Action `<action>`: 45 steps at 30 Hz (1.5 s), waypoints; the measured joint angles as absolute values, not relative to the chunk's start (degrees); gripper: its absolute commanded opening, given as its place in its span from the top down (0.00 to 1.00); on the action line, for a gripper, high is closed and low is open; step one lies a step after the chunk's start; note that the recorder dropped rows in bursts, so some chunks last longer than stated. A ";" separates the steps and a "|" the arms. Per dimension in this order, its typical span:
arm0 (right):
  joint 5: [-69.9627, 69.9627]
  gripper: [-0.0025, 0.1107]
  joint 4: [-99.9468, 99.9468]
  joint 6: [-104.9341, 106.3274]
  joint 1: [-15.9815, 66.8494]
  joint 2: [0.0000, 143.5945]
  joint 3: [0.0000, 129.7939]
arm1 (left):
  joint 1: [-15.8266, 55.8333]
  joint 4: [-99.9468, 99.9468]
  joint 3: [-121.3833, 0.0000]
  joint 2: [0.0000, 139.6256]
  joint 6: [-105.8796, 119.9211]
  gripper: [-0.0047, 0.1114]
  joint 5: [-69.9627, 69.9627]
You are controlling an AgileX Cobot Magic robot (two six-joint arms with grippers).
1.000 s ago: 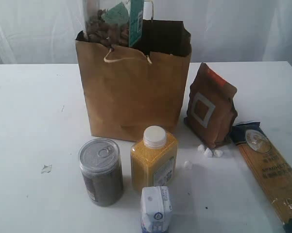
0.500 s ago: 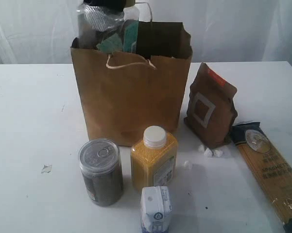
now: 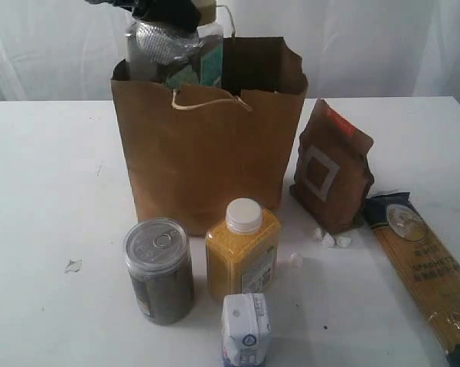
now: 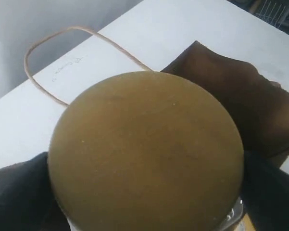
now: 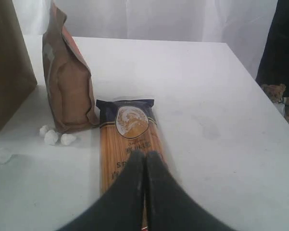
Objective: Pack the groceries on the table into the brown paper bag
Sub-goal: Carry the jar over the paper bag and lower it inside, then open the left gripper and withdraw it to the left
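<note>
The brown paper bag (image 3: 207, 145) stands upright at the back of the table (image 3: 46, 183). My left gripper (image 3: 168, 11) is around the clear jar (image 3: 172, 53), which sits partly inside the bag's mouth. Its gold lid (image 4: 146, 154) fills the left wrist view, with black fingers (image 4: 19, 192) at either side. In front of the bag stand the pull-tab can (image 3: 158, 269), the yellow bottle (image 3: 243, 252) and the white carton (image 3: 246, 329). The brown pouch (image 3: 331, 167) stands to the bag's right, and the spaghetti pack (image 3: 425, 267) lies beside it. My right gripper (image 5: 145, 156) is shut and empty, above the spaghetti pack (image 5: 130, 144).
Small white crumbs (image 3: 333, 239) lie at the pouch's foot, with one more (image 3: 295, 260) near the bottle. A cord handle (image 4: 62, 48) loops off the bag's rim. A small scrap (image 3: 73, 265) lies on the left of the table. White curtains hang behind.
The jar has sunk lower into the bag's mouth with my left gripper following it down. The bag's rim has shifted slightly. The items on the table have not moved.
</note>
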State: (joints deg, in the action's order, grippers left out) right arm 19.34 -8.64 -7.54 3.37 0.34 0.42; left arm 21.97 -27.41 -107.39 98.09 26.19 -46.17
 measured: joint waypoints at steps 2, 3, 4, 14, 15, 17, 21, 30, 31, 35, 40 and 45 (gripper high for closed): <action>19.34 0.98 -8.64 -7.54 3.37 0.34 0.42 | 21.97 -27.41 -107.39 98.09 26.03 0.18 -47.36; 19.34 0.98 -8.64 -7.54 3.37 0.34 0.42 | 21.97 -27.41 -107.39 98.09 25.95 0.18 -47.65; 19.34 0.98 -8.64 -7.54 3.37 0.34 0.42 | 21.97 -27.05 -107.39 98.09 25.95 0.17 -47.80; 19.34 0.98 -8.64 -7.54 3.37 0.34 0.42 | 21.97 -22.20 -107.39 98.51 21.11 0.05 -48.19; 19.34 0.98 -8.64 -7.54 3.37 0.34 0.42 | 21.97 -22.20 -107.39 98.50 21.00 0.05 -48.19; 19.34 0.98 -8.64 -7.54 3.37 0.34 0.42 | 21.97 -22.13 -107.39 98.63 21.00 0.05 -48.30; 19.34 0.98 -8.64 -7.54 3.37 0.34 0.42 | 21.97 -22.55 -107.39 98.63 20.85 0.05 -48.68; 19.34 0.98 -8.64 -7.54 3.37 0.34 0.42 | 21.97 -24.94 -107.39 97.68 20.85 0.06 -49.13; 19.34 0.98 -8.64 -7.54 3.37 0.34 0.42 | 21.97 -25.19 -107.39 97.24 20.85 0.06 -49.16; 19.34 0.98 -8.64 -7.54 3.37 0.34 0.42 | 21.97 -25.50 -107.39 94.23 18.89 0.06 -50.88; 19.34 0.98 -8.64 -7.54 3.37 0.34 0.42 | 21.97 -25.46 -107.39 89.55 15.63 0.18 -54.29; 19.34 0.98 -8.64 -7.54 3.37 0.34 0.42 | 21.97 -22.58 -107.39 85.63 14.07 0.58 -57.47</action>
